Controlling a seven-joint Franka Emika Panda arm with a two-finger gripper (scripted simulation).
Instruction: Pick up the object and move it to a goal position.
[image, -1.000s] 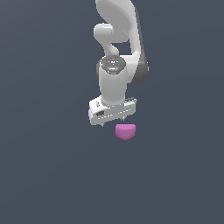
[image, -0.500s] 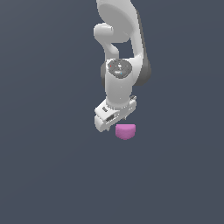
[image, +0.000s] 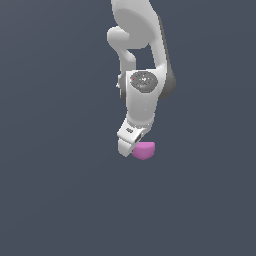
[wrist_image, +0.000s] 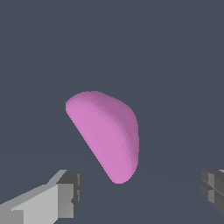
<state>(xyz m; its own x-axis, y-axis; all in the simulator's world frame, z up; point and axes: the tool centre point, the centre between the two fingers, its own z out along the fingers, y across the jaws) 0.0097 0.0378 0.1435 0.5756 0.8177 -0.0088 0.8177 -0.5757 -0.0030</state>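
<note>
The white arm (image: 142, 60) is reaching down from the top of the exterior view, its wrist angled so that the gripper (image: 127, 148) is pointing down and slightly toward the exterior view's left. Right at its tip the pink object (image: 144, 150) is lying on the dark grey tabletop (image: 60, 200), peeking out on the exterior view's right side of the gripper, partly covered by it. Whether the two are touching is hard to call from this angle.

The wrist view is giving the clearer story: the object (wrist_image: 107, 133) is sitting ahead of the gripper (wrist_image: 140, 192), roughly in the space between the two fingers but beyond their tips, not between the pads. It is lying slantwise, with one long flat edge and one bulging, rounded edge (a sort of half-dome shape). One finger (wrist_image: 65, 194) is showing grey and white at one side, the other finger (wrist_image: 213, 190) just at the frame's edge, with a wide gap separating them, so the gripper is spread apart and grasping nothing. The object is narrower than that gap.
</note>
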